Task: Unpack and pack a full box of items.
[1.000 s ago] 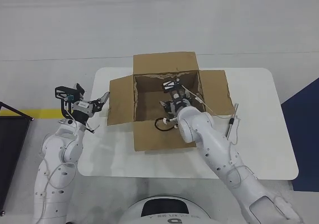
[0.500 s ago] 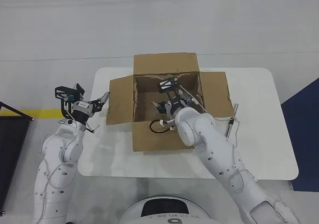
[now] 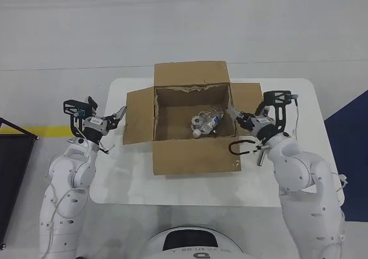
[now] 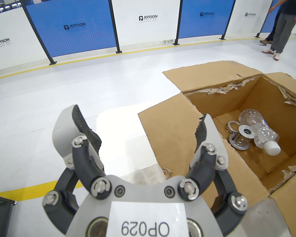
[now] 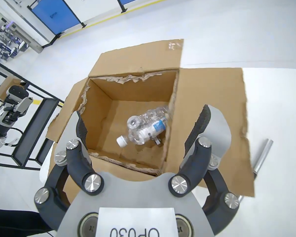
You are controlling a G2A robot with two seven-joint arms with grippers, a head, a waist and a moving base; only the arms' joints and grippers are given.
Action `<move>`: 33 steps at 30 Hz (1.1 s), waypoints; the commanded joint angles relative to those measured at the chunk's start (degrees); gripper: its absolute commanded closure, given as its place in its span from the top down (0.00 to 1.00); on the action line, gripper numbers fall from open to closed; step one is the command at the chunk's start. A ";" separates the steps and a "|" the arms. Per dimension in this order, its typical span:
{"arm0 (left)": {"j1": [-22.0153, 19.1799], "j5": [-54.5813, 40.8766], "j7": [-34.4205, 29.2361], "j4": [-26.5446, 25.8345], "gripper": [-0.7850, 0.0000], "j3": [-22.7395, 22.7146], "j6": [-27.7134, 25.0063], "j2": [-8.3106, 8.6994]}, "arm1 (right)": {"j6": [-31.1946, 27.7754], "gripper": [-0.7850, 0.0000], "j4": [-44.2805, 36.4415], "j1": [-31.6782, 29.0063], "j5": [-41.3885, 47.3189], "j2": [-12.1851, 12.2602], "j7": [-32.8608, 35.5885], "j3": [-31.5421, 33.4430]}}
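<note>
Since the flaps lay spread flat, the box [image 3: 171, 123] stood open at the table's [image 3: 300, 181] 12 o'clock side. On its floor, toward the 3 o'clock wall, lay a clear bottle [image 3: 207, 120], cap pointing to about 7 o'clock. In the left wrist view a metal spool [image 4: 239, 138] and a ring [image 4: 233, 125] rested touching the bottle.

The bottle looked empty and creased, so it was likely light, soft under pressure and slick. A gentle hold across the labelled waist, or at the stiffer neck below the cap, would probably suit it. The spool seemed heavy and rigid, best taken across its barrel between the flanges. The thin ring would be hard to pinch off the cardboard.

A black cable loop [image 3: 238, 147] hung from the right arm's wrist at the box's 4 o'clock corner, and a rod [image 5: 262, 154] lay just beyond the 3 o'clock flap.

The right gripper [image 5: 141, 117] hung over that flap, jaws spread wide and holding nothing. The left gripper [image 4: 139, 114] waited off the 9 o'clock flap, jaws likewise wide apart and empty.
</note>
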 commanded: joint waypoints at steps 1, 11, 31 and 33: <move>0.00 0.00 0.00 0.00 1.00 0.00 0.00 0.00 | -0.80 1.00 0.22 -3.01 2.18 0.28 -0.51 4.69; 0.00 0.00 0.00 0.00 1.00 0.00 0.00 0.00 | -1.16 0.87 5.42 -8.53 5.51 1.26 1.66 15.61; 0.00 0.00 0.00 0.00 1.00 0.00 0.00 0.00 | 9.59 0.55 15.62 -1.50 -8.26 1.84 7.57 7.41; 0.00 0.00 0.00 0.00 1.00 0.00 0.00 0.00 | 12.23 0.48 18.31 1.34 -10.91 1.77 9.14 5.25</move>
